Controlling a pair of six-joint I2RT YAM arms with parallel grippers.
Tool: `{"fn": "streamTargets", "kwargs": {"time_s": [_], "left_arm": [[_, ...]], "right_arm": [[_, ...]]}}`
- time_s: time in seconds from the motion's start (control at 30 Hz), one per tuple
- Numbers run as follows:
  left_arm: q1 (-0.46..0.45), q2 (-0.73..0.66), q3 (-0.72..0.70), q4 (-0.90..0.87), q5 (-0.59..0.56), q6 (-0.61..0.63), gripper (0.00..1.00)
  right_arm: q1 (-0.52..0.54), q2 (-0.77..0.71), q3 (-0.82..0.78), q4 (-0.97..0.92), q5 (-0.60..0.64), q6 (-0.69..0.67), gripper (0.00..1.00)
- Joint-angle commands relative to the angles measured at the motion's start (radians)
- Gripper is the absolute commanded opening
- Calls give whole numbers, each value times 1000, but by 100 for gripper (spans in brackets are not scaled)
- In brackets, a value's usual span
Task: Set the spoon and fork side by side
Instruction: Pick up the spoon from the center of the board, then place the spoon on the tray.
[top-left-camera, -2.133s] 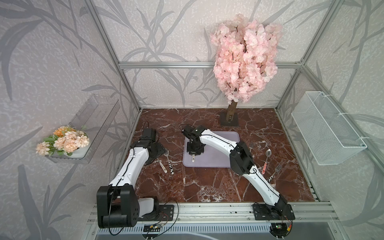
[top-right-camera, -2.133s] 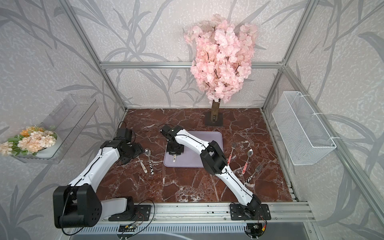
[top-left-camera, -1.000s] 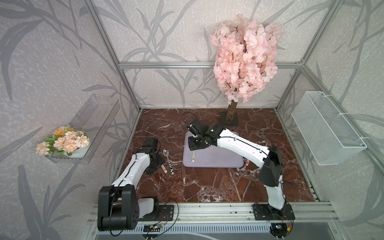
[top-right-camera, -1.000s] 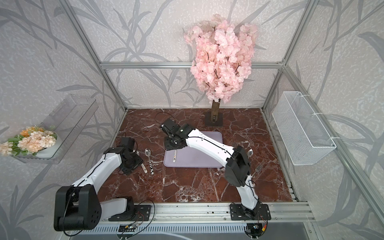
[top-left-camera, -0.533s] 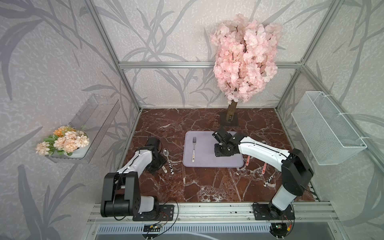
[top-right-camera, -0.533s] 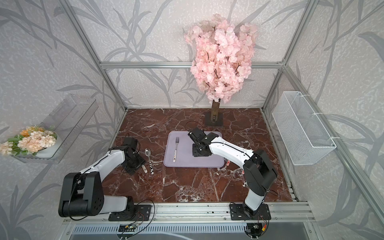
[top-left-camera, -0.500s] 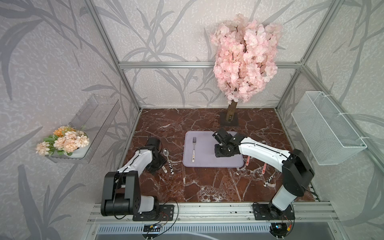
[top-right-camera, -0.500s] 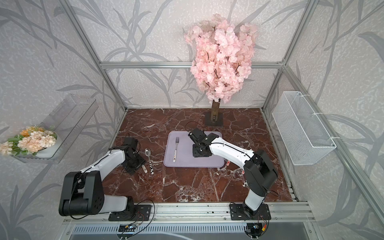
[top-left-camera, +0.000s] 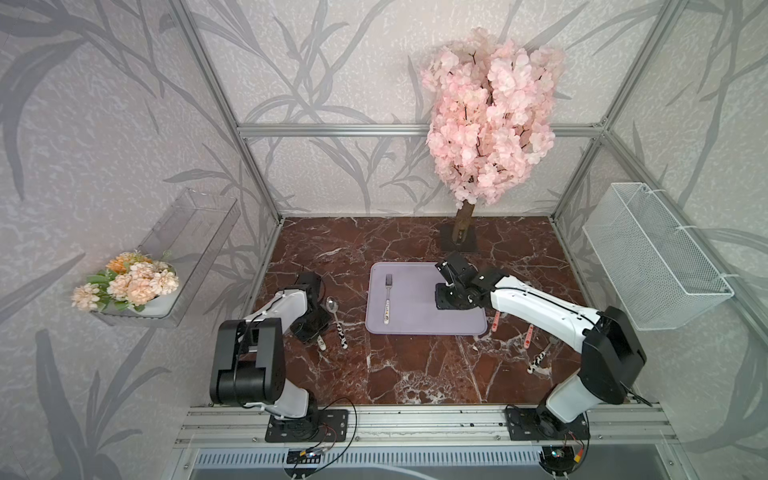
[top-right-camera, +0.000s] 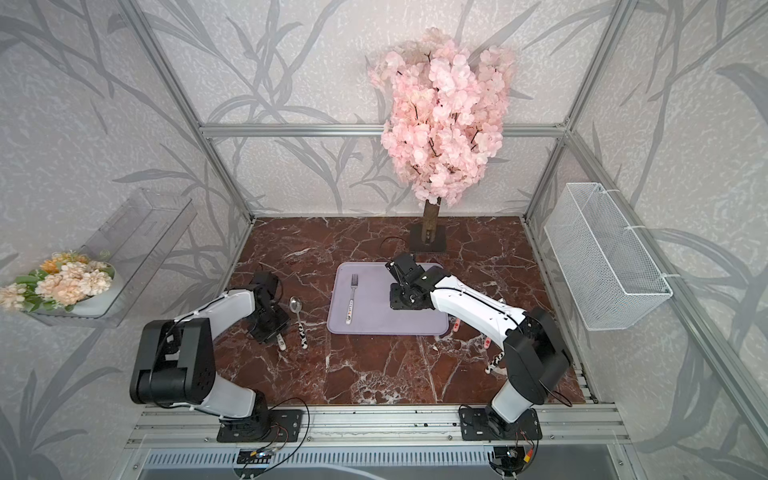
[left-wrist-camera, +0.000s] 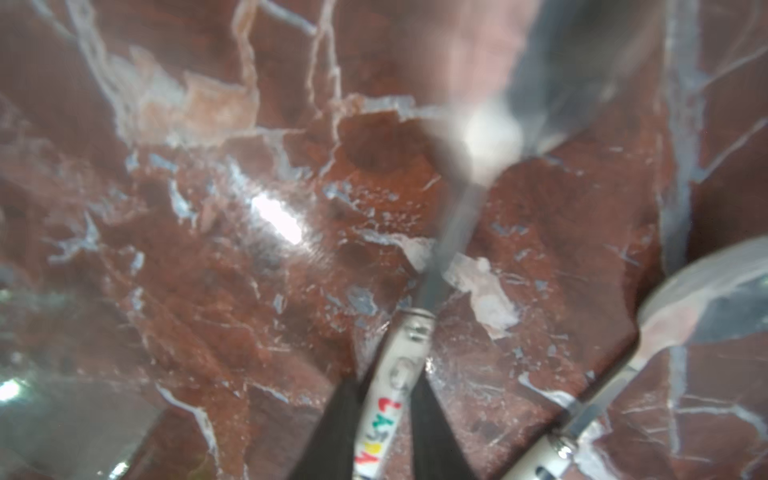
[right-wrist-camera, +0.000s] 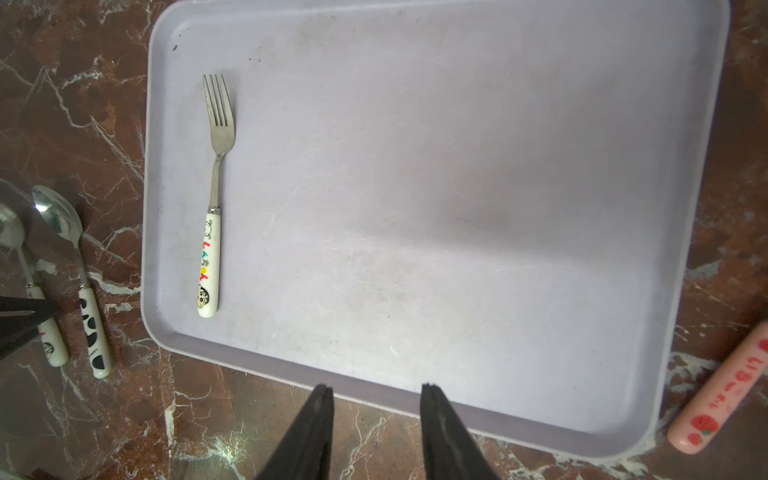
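The left gripper (left-wrist-camera: 382, 388) has just pinched the spoon (left-wrist-camera: 405, 357) by its handle on the table (top-left-camera: 415, 374) left of the tray (top-left-camera: 436, 320), readying transfer beside the fork (top-left-camera: 387, 297) on the tray; the right gripper (right-wrist-camera: 376, 392) is spread and empty.

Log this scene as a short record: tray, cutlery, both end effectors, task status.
tray: lavender, flat on the marble table
fork: alone on the tray, near the side toward the left arm, tines toward the back wall
lettered spoon: left of the tray, white handle clamped; cannot tell if lifted
cow-pattern spoon: on the table between the lettered spoon and the tray, untouched
left end effector: shut on the lettered spoon
right end effector: open, empty, above the tray's right side
status: spoon not yet beside the fork
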Motion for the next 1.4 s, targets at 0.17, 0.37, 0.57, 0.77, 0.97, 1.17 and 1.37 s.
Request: {"fn": "streamTargets", "kwargs": {"time_s": [0.17,0.37,0.57,0.77,0.97,1.17,1.37], "left_arm": [[1,8,-36,21,-18,44,2],[-2,-144,-5,3,-97,66,0],[-82,-268,86,6,-16,91,0],[-410,-36,411,-100,-51,96,0],[-566,224,665,-166,-33,131,0],[-645,385,724,-175,7,157,0],[-697,464,714,-140,20,125,0]], "right_arm": [[-12,-19,-26,17,-9,2,39],[-17,-19,-31,22,-7,2,39],[-38,-16,-31,-5,33,-1,39],[-176,-51,-73,-36,23,-16,38],[-275,-111,-153,-14,15,-39,38],[-340,-150,-182,-2,5,-54,38],[-351,-149,-186,3,-12,-59,37]]}}
